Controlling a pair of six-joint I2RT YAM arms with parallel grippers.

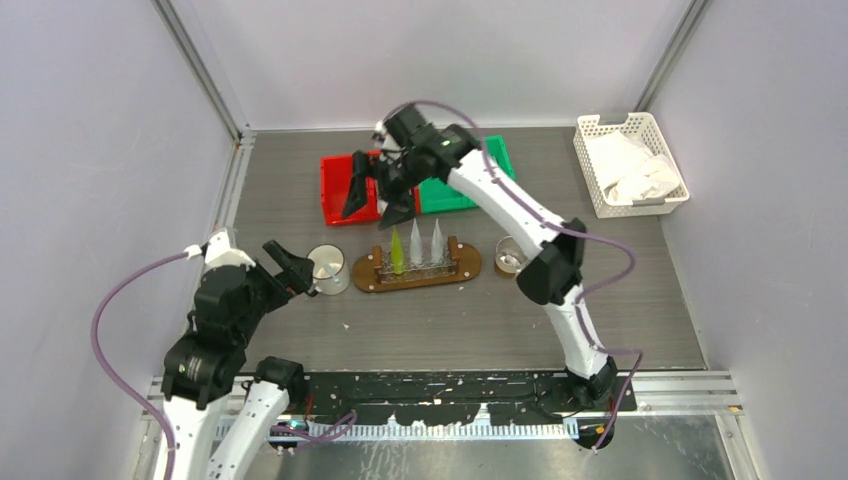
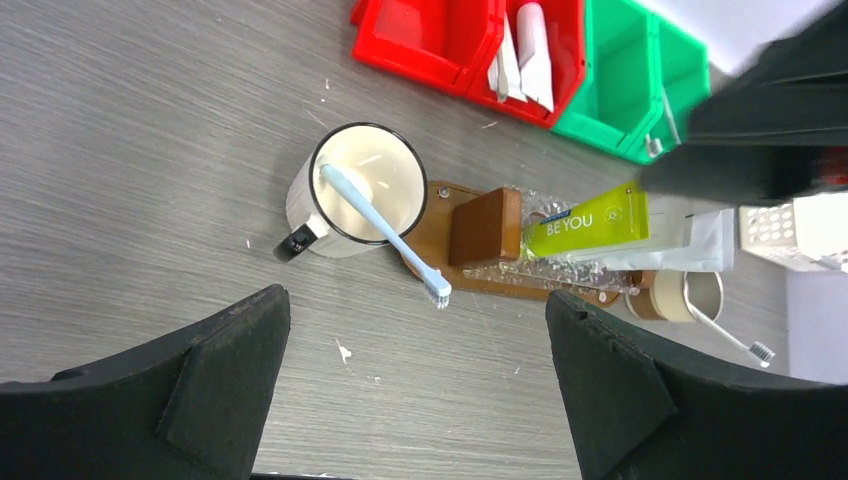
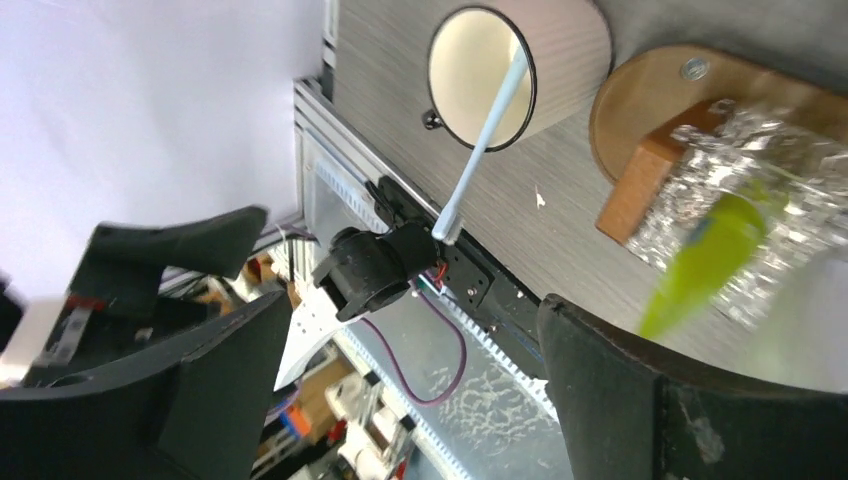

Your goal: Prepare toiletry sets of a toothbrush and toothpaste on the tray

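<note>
holding a toothbrush (image 2: pixel 385 235), mug (image 2: pixel 300 205) stands beside tray (image 2: pixel 430 225) of tubes (image 1: pixel 416 245); left hand (image 2: pixel 415 303), right hand (image 3: pixel 415 305) wide.

Tray (image 2: pixel 436 208) wooden, smooth; foil (image 2: pixel 560 270) crinkled, shiny; red bin (image 2: pixel 400 48) glossy plastic; table (image 2: pixel 150 150) matt, grained.

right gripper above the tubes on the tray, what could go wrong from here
1. The right gripper hangs open close above the yellow-green tube and the whitish tubes. They stand upright and narrow on the tray, so a low sweep away might topple them.
2. The toothbrush leans loosely out over the rim of the white mug, and the open left gripper is near it. A nudge could flip the brush out.
</note>
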